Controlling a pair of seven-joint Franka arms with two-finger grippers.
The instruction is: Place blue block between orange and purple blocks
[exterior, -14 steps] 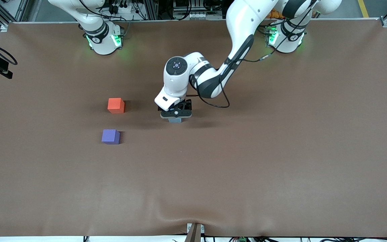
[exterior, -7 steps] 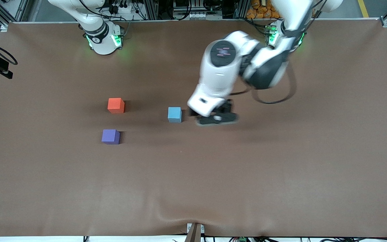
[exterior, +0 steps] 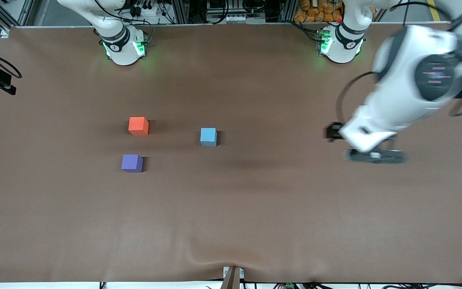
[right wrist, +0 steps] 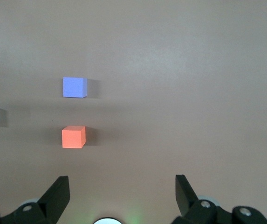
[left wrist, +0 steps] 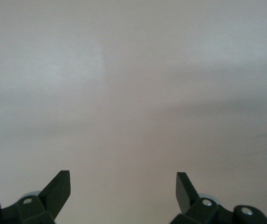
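Midway between the table's long edges, the blue block [exterior: 208, 137] sits alone, well apart from the orange block [exterior: 138, 126] and purple block [exterior: 132, 163]. Left gripper [exterior: 375, 155] hangs empty, fingers spread, toward the left arm's end; right gripper [right wrist: 122, 191], also spread, waits.

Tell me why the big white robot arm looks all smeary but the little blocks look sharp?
In the front view the left arm and left gripper are streaked, which fits fast motion; the blue block, orange block and purple block sit crisp with small dark shadows. The left wrist view is hazy; the right wrist view is clear.
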